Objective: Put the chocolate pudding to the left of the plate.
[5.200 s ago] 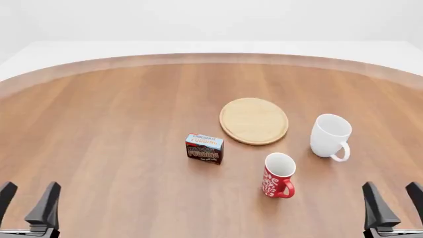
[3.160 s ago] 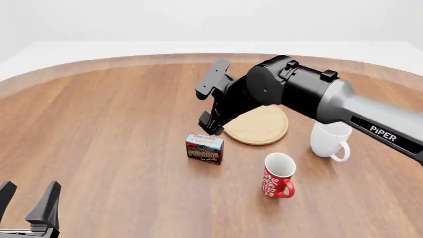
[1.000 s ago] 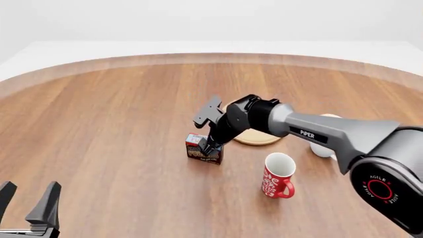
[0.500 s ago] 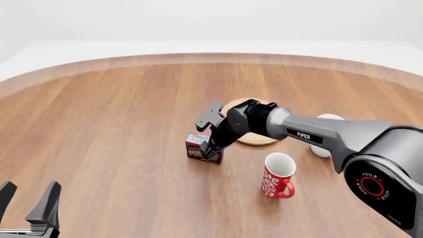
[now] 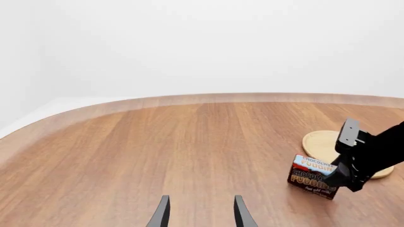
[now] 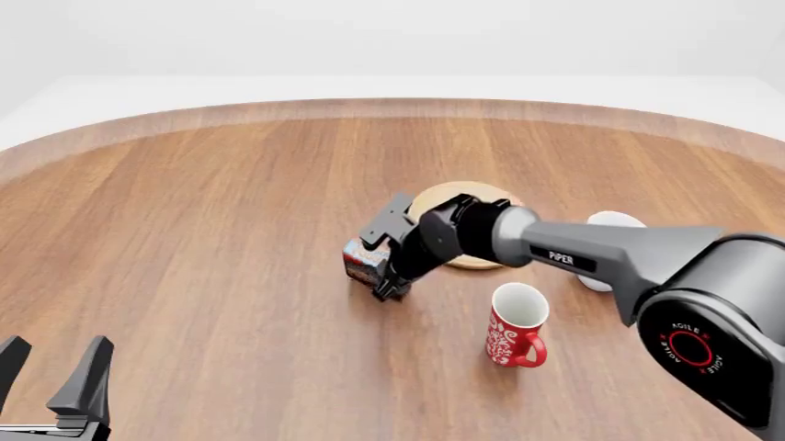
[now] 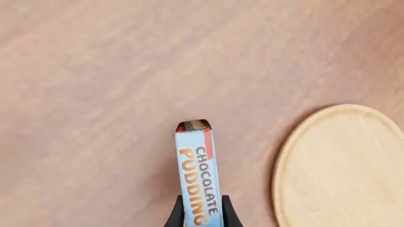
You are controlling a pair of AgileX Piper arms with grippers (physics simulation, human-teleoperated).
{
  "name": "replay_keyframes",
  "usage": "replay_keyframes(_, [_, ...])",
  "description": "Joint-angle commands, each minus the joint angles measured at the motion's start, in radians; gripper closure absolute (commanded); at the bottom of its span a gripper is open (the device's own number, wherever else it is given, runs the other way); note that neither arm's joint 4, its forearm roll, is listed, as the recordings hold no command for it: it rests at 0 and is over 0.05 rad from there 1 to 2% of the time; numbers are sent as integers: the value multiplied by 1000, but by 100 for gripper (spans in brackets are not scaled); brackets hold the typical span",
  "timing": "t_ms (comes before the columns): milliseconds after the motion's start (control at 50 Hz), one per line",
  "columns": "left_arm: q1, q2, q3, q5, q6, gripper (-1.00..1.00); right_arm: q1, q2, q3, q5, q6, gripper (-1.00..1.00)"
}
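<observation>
The right gripper (image 7: 202, 215) has its jaws closed tight on the chocolate pudding (image 7: 200, 179), one finger on each broad face of the carton. In the front view the chocolate pudding (image 6: 363, 264) sits at about 8 o'clock from the plate (image 6: 457, 197), just beside its rim. At 4 o'clock from the carton stands a red mug (image 6: 516, 324), well apart. The left gripper (image 5: 198, 213) hovers low over the bench (image 6: 197, 239), jaws spread apart with nothing between them.
</observation>
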Motion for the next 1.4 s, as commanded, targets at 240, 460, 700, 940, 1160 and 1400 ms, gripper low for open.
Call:
replay_keyframes(240, [0, 0, 0, 0, 0, -100, 77, -150, 127, -77, 85, 100])
replay_keyframes(460, [0, 0, 0, 0, 0, -100, 45, -215, 65, -25, 54, 100])
replay_keyframes(700, [0, 0, 0, 0, 0, -100, -26, -173, -150, 61, 4, 100])
replay_keyframes(940, [0, 0, 0, 0, 0, -100, -67, -37, -416, 188, -38, 100])
replay_keyframes(1160, [0, 0, 0, 0, 0, -100, -88, 158, -723, 312, -60, 100])
replay_keyframes(1400, [0, 0, 0, 0, 0, -100, -105, 466, -1219, 535, -77, 100])
